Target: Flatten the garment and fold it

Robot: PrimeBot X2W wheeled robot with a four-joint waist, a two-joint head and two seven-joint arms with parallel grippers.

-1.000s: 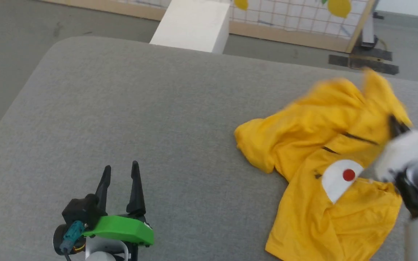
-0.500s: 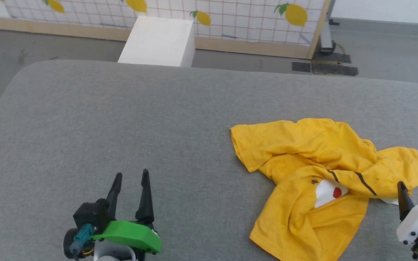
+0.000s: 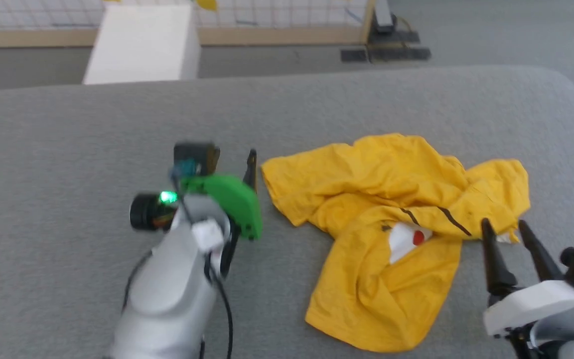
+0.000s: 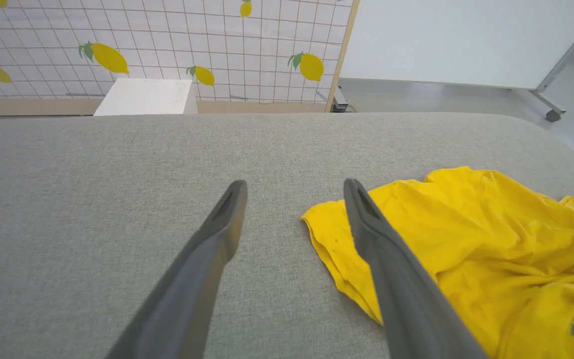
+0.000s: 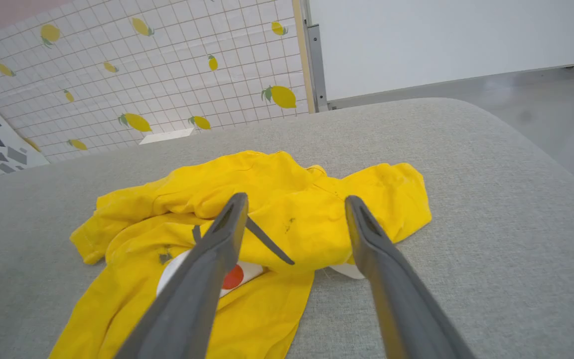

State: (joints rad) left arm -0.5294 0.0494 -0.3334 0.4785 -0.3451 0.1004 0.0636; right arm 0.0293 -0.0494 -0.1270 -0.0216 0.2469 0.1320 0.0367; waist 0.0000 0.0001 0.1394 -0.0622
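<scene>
- The yellow T-shirt [image 3: 381, 199] lies crumpled on the grey fabric-covered tabletop [image 3: 68, 149]. It is folded over itself, so its white patch with the red dot [image 3: 409, 238] peeps out from under a fold crossed by black lines [image 3: 446, 219].
- Our left hand [image 4: 294, 192] hovers just beside the T-shirt's left edge, fingers apart and holding nothing. In the left wrist view one finger overlaps that edge.
- Our right hand [image 3: 504, 225] sits at the T-shirt's near right side, fingers also spread and empty, pointing at the bunched cloth there.
- We judge that flattening has barely begun: no hem or shoulder line is laid out straight.
- The left edge looks doubled, so closing there may catch two layers and lift a wad instead of opening the shirt.
- A finger coming in low could shove the cloth and bunch it further rather than slip under it.
- If our two hands take points that are not on the same edge, pulling apart would twist the T-shirt.
- The T-shirt's right side lies near the tabletop's rounded corner, so a hard tug that way might drag it over the edge.
</scene>
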